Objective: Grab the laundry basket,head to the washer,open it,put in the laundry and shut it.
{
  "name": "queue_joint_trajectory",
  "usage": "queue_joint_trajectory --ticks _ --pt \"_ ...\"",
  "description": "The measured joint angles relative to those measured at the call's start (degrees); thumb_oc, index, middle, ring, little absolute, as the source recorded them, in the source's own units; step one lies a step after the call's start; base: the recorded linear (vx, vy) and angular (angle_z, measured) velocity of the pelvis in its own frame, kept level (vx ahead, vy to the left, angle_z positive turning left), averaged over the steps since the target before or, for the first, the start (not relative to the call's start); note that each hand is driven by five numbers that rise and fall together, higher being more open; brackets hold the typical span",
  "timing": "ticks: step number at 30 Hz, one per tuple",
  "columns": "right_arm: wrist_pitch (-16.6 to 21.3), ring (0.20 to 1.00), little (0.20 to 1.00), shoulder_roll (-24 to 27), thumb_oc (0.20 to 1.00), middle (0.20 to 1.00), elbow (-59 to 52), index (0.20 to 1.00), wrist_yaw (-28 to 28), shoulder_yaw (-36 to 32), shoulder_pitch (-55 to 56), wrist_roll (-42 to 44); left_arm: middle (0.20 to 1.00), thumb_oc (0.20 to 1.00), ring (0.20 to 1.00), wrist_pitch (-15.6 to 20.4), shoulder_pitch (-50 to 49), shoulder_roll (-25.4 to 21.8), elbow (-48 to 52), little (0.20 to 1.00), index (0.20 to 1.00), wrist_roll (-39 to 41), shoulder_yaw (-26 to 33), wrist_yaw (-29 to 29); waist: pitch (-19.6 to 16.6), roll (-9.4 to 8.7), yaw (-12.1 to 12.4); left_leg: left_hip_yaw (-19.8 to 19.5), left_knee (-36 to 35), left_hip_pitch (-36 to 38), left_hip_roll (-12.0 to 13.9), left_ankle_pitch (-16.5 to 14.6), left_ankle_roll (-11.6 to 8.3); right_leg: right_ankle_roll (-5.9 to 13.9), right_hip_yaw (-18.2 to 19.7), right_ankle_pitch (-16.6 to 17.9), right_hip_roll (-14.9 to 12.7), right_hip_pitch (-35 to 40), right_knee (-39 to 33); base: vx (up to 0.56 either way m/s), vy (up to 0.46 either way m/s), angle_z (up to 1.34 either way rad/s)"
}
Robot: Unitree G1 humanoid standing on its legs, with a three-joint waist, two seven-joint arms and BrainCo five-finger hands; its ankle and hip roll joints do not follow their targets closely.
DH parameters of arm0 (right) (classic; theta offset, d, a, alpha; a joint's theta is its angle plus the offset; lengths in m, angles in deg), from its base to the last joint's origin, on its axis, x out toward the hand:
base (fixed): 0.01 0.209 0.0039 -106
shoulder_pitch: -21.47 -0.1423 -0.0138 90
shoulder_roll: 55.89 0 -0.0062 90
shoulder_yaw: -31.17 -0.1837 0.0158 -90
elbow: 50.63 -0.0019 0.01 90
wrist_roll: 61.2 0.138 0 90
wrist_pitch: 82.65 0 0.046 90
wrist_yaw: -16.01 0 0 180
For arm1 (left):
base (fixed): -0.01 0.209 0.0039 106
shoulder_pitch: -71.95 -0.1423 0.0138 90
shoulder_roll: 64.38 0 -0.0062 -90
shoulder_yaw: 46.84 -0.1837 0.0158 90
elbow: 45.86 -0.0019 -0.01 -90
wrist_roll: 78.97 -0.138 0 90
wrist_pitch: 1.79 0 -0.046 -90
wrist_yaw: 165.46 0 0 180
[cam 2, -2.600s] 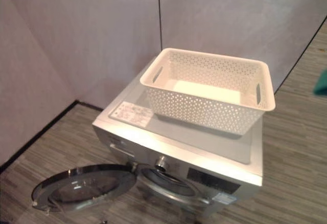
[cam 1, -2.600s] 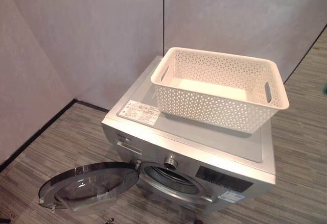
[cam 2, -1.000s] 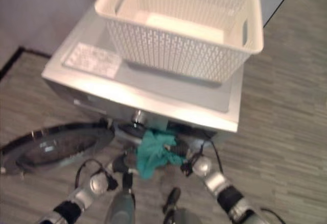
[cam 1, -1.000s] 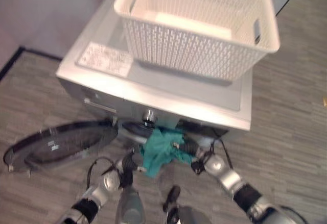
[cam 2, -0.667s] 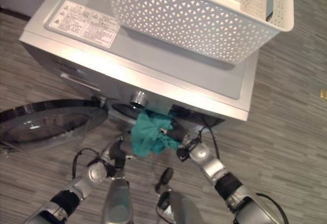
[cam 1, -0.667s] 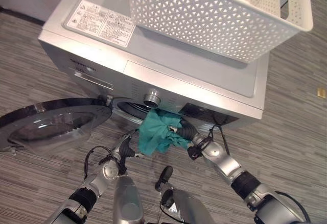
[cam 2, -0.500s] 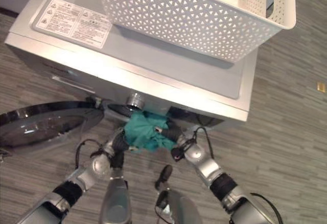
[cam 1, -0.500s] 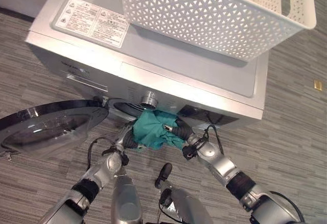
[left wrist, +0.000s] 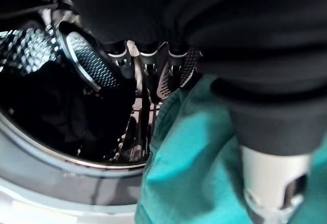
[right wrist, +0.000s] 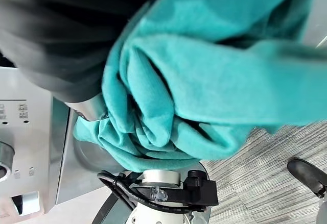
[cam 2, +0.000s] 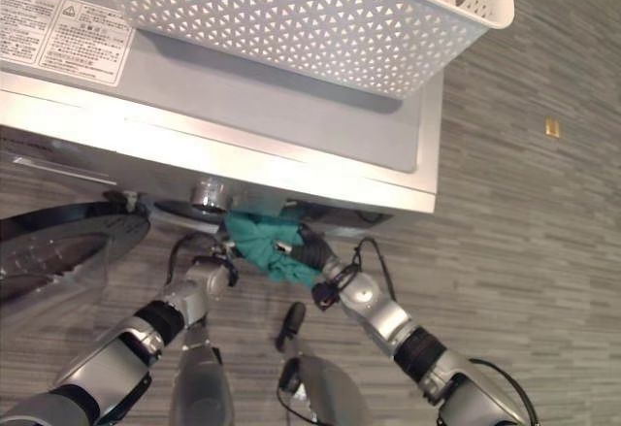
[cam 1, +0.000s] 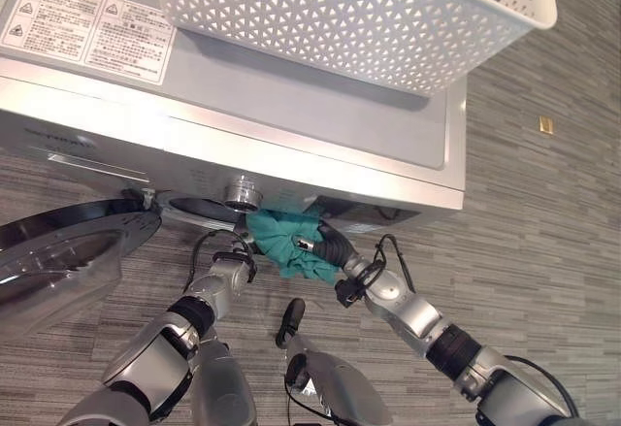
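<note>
at about 8 o'clock in the left eye view the washer's round door [cam 1: 53, 256] hangs wide open, swung out over the striped wood-look floor [cam 1: 543, 213]. the silver washer [cam 1: 320, 120] fills the 11 to 1 o'clock part of the view, with a white warning label [cam 1: 87, 26] stuck on its top at 10 o'clock and a round knob [cam 1: 240, 193] on its front just above the drum mouth. the white perforated laundry basket [cam 1: 330, 18] stands on top of the washer toward 12 o'clock; what shows of its inside has no laundry in it.

the left robot hand [cam 1: 236, 254] reaches up from 7 o'clock to the lower edge of the drum opening, touching the left side of the teal cloth [cam 1: 286, 242]. in the left wrist view its fingers [left wrist: 148, 73] stretch forward, fairly straight, into the dark perforated drum [left wrist: 56, 91], with the cloth lying just beside them; they do not look curled round it.

the teal cloth is bunched at the centre of the view, right at the drum mouth just under the knob, part of it up at the opening and part hanging down in front of it.

the right robot hand [cam 1: 325, 246] comes in from 5 o'clock and is pressed into the right side of the bundle. in the right wrist view the crumpled cloth [right wrist: 204, 81] lies folded over that hand, whose dark cover [right wrist: 56, 35] shows beside it; the fingers are buried in the fabric, so one cannot tell how far they are closed.

a small yellow mark [cam 1: 545, 125] lies on the floor at 3 o'clock, well apart from the washer.
</note>
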Motion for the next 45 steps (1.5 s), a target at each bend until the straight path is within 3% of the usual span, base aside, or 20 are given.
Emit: queue_joint_trajectory --ticks 1,2,3,4,5,13,14,15,16,29,38,41,45 --pt "0.0 0.2 0.2 0.0 0.2 0.2 -0.02 0.2 0.0 0.07 0.13 0.0 1.0 1.0 1.0 0.0 -0.56 -0.02 0.39 1.0 1.0 1.12 0.28 -0.17 0.0 0.0 -0.08 0.05 -0.13 0.0 -0.04 0.0 0.0 0.03 0.04 0.05 0.0 0.0 -0.17 0.0 0.0 0.0" --pt "0.0 0.2 0.2 0.01 0.2 0.2 -0.02 0.2 0.02 0.15 0.2 0.0 0.846 0.846 0.846 0.01 -1.04 0.05 0.48 0.846 0.846 1.83 0.63 -0.34 0.0 0.0 -0.08 0.12 -0.19 -0.01 -0.06 0.0 0.0 0.04 0.09 0.1 -0.02 -0.01 -0.26 0.0 0.0 0.0" --pt "0.0 0.2 0.2 0.02 0.2 0.2 -0.02 0.2 0.01 0.21 0.27 0.0 0.495 0.495 0.495 0.01 -1.36 0.02 0.48 0.495 0.495 1.99 0.6 -0.4 0.0 0.0 -0.17 0.16 -0.2 -0.01 -0.09 -0.01 -0.01 0.04 0.1 0.1 -0.04 -0.02 -0.27 0.0 0.0 0.0" --pt "0.0 0.2 0.2 0.01 0.2 0.2 -0.02 0.2 0.02 0.26 0.44 -0.01 0.235 0.235 0.235 0.05 -1.88 0.03 0.81 0.235 0.235 3.25 1.1 -0.42 0.0 0.0 -0.07 0.16 -0.2 0.0 -0.11 -0.01 0.0 0.04 0.1 0.1 -0.05 -0.01 -0.29 0.0 0.0 0.0" --pt "0.0 0.2 0.2 0.01 0.2 0.2 -0.01 0.2 0.02 0.26 0.49 -0.01 0.2 0.2 0.2 0.05 -2.67 0.05 1.81 0.2 0.2 4.7 2.07 -0.54 0.01 -0.03 -0.08 0.16 -0.21 0.0 -0.12 -0.02 0.0 0.04 0.1 0.1 -0.06 -0.01 -0.31 0.0 0.0 0.0" --pt "-0.02 0.2 0.2 0.03 0.2 0.2 0.03 0.2 1.02 0.21 0.48 -0.63 0.2 0.2 0.2 0.54 -5.34 -0.54 4.84 0.2 0.2 10.87 3.32 -1.26 0.02 -0.03 0.2 -0.05 -0.25 -0.17 -0.17 -0.02 -0.01 0.09 -0.11 0.09 -0.06 0.07 -0.62 0.0 0.0 0.0" --pt "-0.02 0.517 0.517 0.04 0.517 0.517 0.03 0.517 1.23 0.2 0.5 -1.22 0.2 0.2 0.2 0.76 -5.86 -0.51 4.86 0.2 0.2 10.97 3.83 -1.32 0.02 -0.03 0.21 -0.11 -0.23 -0.22 -0.17 -0.02 0.0 0.09 -0.22 0.09 -0.07 0.08 -0.65 0.0 0.001 0.03" --pt "-0.02 0.9 0.9 0.04 0.9 0.9 0.07 0.9 1.42 0.14 0.5 -2.22 0.2 0.2 0.2 0.92 -6.51 -0.39 4.87 0.2 0.2 11.43 4.52 -1.35 0.02 -0.03 0.19 -0.23 -0.19 -0.37 -0.2 -0.02 -0.01 0.09 -0.42 0.09 -0.08 0.07 -0.76 0.0 -0.002 0.06" --pt "-0.02 1.0 1.0 0.04 1.0 1.0 0.16 1.0 1.47 -0.06 0.5 -3.04 0.2 0.2 0.2 1.31 -7.28 -0.19 4.87 0.2 0.2 12.87 5.54 -1.43 0.02 -0.03 0.18 -0.38 -0.14 -0.64 -0.22 -0.02 -0.01 0.1 -0.67 0.12 -0.08 -0.01 -0.91 0.0 -0.003 0.07" --pt "-0.43 1.0 1.0 -0.13 1.0 1.0 6.1 1.0 6.4 -1.87 4.79 -16.31 0.2 0.2 0.2 4.75 -13.35 4.59 1.03 0.2 0.2 30.02 13.42 -4.65 0.18 -0.25 0.7 -0.52 -0.17 -0.93 -0.35 -0.12 -0.08 0.16 -0.96 0.08 -0.17 -0.12 -0.92 0.0 0.0 0.01" --pt "-2.7 1.0 1.0 1.82 1.0 1.0 12.47 1.0 10.19 -3.09 9.84 -37.17 0.2 0.2 0.2 5.66 -10.04 6.2 -3.14 0.2 0.2 38.2 19.56 -7.36 0.35 -2.33 -2.59 -0.05 -0.16 -0.99 -0.31 -0.21 -0.04 0.4 -0.12 0.33 -0.12 -0.56 -0.89 -0.02 0.007 -0.02" --pt "-2.7 1.0 1.0 4.01 1.0 1.0 17.0 1.0 11.01 -3.41 16.99 -40.56 0.2 0.2 0.2 5.95 -4.7 4.59 -7.94 0.2 0.2 42.0 23.5 -9.32 0.34 -4.33 -5.01 0.77 -0.13 -0.99 -0.09 -0.43 -0.25 0.46 0.36 0.35 0.0 -0.94 -0.9 -0.01 -0.035 -0.11" --pt "-2.82 1.0 1.0 4.52 1.0 1.0 27.8 1.0 11.13 -5.16 24.0 -42.72 0.2 0.2 0.2 7.8 1.8 3.22 -7.53 0.2 0.2 49.8 30.4 -10.2 0.09 -4.73 -5.89 -0.59 1.0 -4.18 0.64 -0.76 -0.82 1.53 -0.81 -0.37 0.68 -2.84 -0.9 -0.01 -0.094 0.07"
